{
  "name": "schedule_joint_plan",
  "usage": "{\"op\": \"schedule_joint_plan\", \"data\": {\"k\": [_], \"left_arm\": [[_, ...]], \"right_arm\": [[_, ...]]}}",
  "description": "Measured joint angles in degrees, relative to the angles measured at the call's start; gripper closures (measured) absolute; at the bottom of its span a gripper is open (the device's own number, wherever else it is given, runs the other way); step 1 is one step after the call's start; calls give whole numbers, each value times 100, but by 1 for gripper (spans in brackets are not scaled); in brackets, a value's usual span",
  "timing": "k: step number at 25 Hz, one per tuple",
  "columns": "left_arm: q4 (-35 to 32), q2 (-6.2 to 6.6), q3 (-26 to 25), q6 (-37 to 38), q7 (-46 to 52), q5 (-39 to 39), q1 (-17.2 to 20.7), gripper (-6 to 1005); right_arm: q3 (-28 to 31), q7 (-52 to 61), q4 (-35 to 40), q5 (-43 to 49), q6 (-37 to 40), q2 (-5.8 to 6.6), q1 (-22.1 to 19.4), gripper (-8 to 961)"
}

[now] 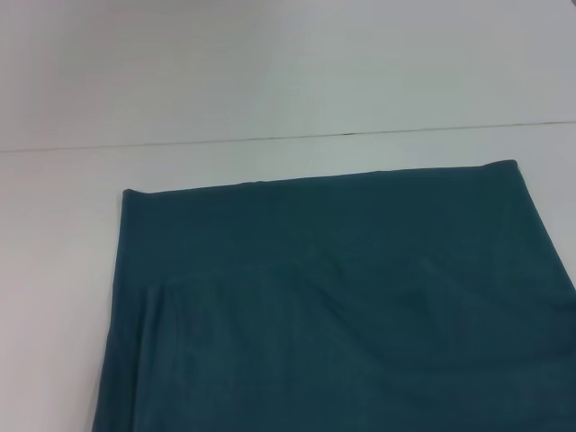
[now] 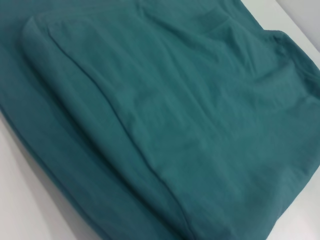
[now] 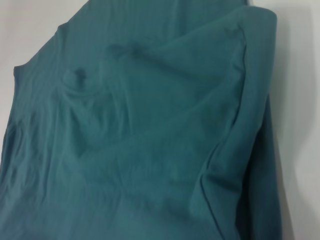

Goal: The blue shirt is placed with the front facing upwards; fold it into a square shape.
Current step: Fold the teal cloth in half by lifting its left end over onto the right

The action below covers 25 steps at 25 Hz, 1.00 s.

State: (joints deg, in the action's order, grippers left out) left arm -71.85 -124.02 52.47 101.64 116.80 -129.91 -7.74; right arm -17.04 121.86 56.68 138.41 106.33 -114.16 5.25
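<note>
Neither tool shows in any of the three views, so how far either is open, or whether either has hold of cloth, cannot be told; both wrist cameras look down on fabric from close above, which suggests the arms hang over the garment. Outward from there, the blue shirt [image 1: 342,306] lies on the white table [image 1: 270,81], filling the head view from about nine o'clock round through six to three, its far edge straight and the cloth running off the frame at the near side. No lettering shows; only plain cloth faces up, with a folded-over layer whose edge runs across the middle of the head view. The left wrist view shows that layer [image 2: 165,115] as a rounded flap lying on the layer beneath, with soft wrinkles toward its far end. The right wrist view shows a second flap [image 3: 200,120] with a thick, puckered hem, and a small dark mark, perhaps the neck label [image 3: 79,75], near a bunched crease. My judgement is that the fold is partly made. The risks: a pinch taking only the top layer would let the lower one lag and skew the square; the puckered hem and creases could get pressed in; dragging could slide the whole stack on the smooth table.
</note>
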Motion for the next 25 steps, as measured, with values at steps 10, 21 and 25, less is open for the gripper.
{"op": "schedule_joint_plan", "data": {"k": [10, 21, 25], "left_arm": [[12, 6, -264, 80, -17, 71, -75, 959], [1083, 357, -1071, -22, -47, 25, -1428, 956], [1345, 555, -1243, -176, -36, 40, -1763, 955]], "right_arm": [[296, -189, -296, -108, 385, 81, 216, 811], [841, 126, -862, -138, 29, 501, 1492, 804], [871, 352, -914, -155, -329, 632, 1910, 801]]}}
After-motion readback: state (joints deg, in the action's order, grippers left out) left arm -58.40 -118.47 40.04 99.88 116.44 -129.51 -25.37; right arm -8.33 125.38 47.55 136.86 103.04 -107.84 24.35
